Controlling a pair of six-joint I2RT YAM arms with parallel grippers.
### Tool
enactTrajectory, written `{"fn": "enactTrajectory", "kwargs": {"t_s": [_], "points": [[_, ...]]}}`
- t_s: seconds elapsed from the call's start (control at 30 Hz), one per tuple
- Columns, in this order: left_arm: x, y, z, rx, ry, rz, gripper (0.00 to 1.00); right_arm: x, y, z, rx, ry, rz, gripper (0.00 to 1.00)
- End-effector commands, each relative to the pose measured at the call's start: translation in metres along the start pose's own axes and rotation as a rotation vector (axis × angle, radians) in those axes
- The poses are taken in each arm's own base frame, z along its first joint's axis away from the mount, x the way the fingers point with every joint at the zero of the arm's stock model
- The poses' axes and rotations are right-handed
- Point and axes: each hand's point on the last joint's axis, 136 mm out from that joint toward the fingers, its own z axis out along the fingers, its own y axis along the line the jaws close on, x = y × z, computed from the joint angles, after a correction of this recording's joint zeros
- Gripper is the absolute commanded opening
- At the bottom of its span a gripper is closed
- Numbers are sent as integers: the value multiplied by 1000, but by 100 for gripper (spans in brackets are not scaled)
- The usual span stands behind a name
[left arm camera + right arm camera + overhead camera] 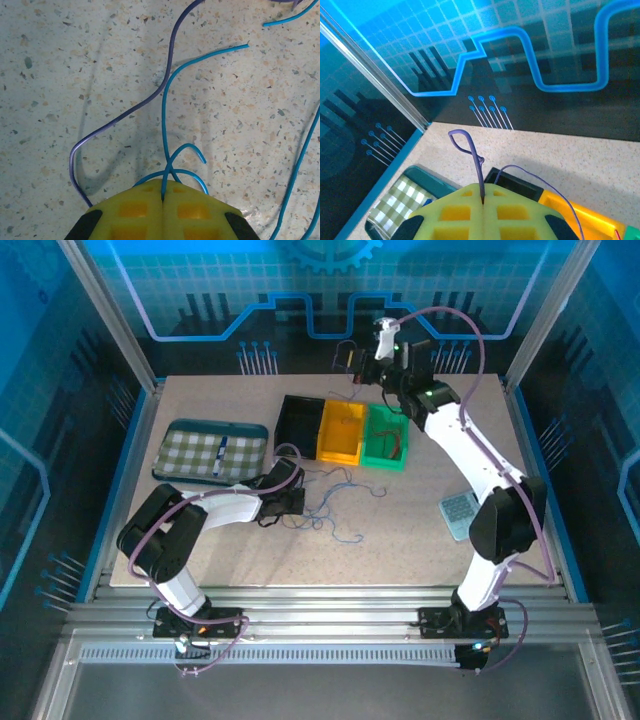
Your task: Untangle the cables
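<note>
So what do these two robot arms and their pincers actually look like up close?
The left arm and the right arm are built alike: smooth white segments linked by chunky black joints, with thin purple cords looping along them. The left gripper and the right gripper each end in two yellow fingers moulded with square hollows, with black corners at the outer edges.

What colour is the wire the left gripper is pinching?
Light blue wire, clearest in the left wrist view.

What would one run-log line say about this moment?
left gripper: shut on blue cable, low over table | right gripper: shut on purple cable, held high
</note>
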Motion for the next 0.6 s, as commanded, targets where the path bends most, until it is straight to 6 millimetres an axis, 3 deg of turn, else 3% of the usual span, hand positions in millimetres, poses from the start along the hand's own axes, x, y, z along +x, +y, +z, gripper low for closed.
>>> {"fn": "enactTrajectory", "kwargs": {"t_s": [0.0, 0.17, 0.4, 0.57], "points": [[-2, -4, -1, 5, 5, 11, 0, 19, -15, 14, 18, 39, 22, 0], [-1, -4, 0, 3, 10, 16, 0, 48, -27, 29, 36, 100, 54, 0], [-2, -4, 0, 3, 7, 20, 0, 110, -53, 45, 112, 213, 138, 0], [-1, -4, 0, 3, 9, 20, 0, 139, -71, 55, 197, 298, 148, 0]]}}
